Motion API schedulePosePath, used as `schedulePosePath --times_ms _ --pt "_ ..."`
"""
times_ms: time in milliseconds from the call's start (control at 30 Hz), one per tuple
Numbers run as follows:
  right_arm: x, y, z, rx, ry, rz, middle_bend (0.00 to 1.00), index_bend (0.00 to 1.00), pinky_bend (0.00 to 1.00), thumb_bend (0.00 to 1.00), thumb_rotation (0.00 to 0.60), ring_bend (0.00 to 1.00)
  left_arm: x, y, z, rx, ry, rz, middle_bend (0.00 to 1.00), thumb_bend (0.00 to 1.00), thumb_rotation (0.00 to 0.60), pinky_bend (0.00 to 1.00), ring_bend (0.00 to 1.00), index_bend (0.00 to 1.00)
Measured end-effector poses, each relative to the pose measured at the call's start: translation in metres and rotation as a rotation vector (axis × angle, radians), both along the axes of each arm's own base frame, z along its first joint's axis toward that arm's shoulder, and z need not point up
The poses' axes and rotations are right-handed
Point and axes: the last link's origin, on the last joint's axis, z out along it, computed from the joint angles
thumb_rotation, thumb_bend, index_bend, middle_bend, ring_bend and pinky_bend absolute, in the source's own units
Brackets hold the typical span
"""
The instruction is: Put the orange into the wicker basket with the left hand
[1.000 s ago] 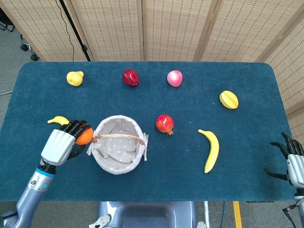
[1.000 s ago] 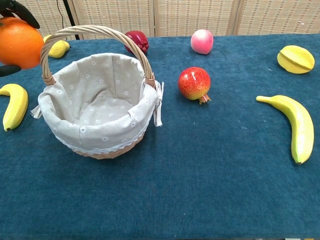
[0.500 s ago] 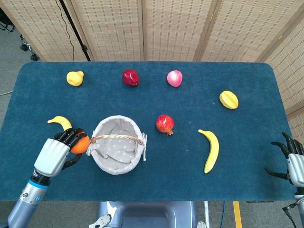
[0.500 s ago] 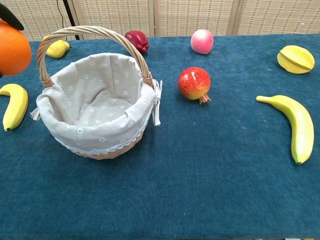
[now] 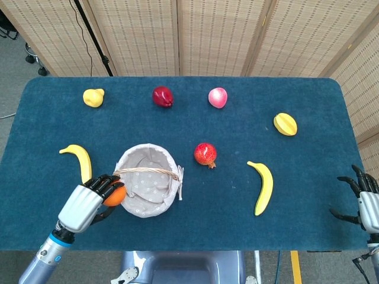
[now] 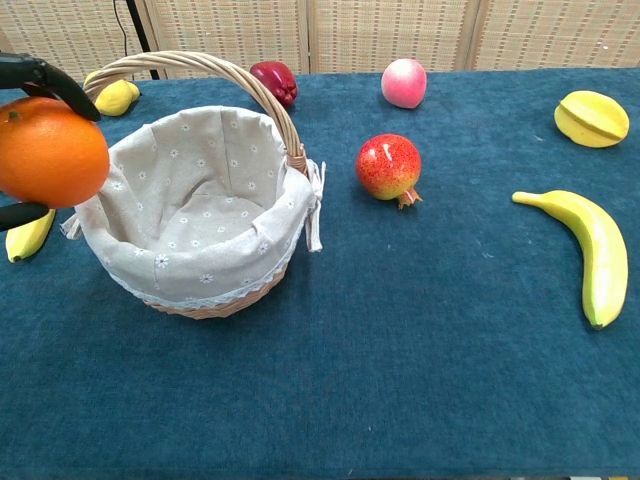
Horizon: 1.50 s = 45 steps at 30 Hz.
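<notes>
Orange (image 5: 115, 196) sits clamped in the left hand (image 5: 87, 204), fingers curled round it, just beside the basket (image 5: 147, 188) rim; right hand (image 5: 366, 207) idle, fingers spread.

Over the last second the left hand (image 5: 89, 202) carries the orange (image 5: 115, 195) from beside the wicker basket (image 5: 148, 188), near the small banana (image 5: 79, 158), back toward the table's near edge and then in toward the basket again. It now sits lower in the head view, with the orange at the near-left part of the rim. That banana, partly covered by the fingers before, shows more in the head view. In the chest view the orange (image 6: 50, 152) looks larger and overlaps the basket's (image 6: 195, 215) left side. The basket itself shifts slightly between frames.
</notes>
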Motion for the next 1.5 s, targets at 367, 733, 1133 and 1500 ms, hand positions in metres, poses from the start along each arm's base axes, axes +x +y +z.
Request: schedulePosePath --times_ms 367,733,1133,1500 --pt "0.001 0.000 -0.001 0.006 0.001 0.003 0.01 0.24 0.02 0.00 0.600 0.03 0.008 0.009 -0.010 -0.102 0.016 -0.050 0.10 0.38 0.600 0.26 0.12 0.21" --pt "0.002 0.000 -0.002 0.008 0.001 0.006 0.01 0.24 0.02 0.00 0.600 0.03 0.007 0.001 -0.002 -0.201 0.086 -0.054 0.00 0.32 0.600 0.17 0.01 0.09" --pt "0.002 0.000 -0.003 0.011 0.002 0.006 0.01 0.24 0.02 0.00 0.600 0.03 0.005 -0.013 0.014 -0.182 0.065 -0.065 0.01 0.32 0.600 0.17 0.03 0.14" --pt "0.010 0.002 -0.003 0.017 -0.004 0.036 0.01 0.24 0.02 0.00 0.600 0.03 -0.046 -0.035 0.073 0.076 0.021 0.117 0.01 0.32 0.600 0.17 0.04 0.14"
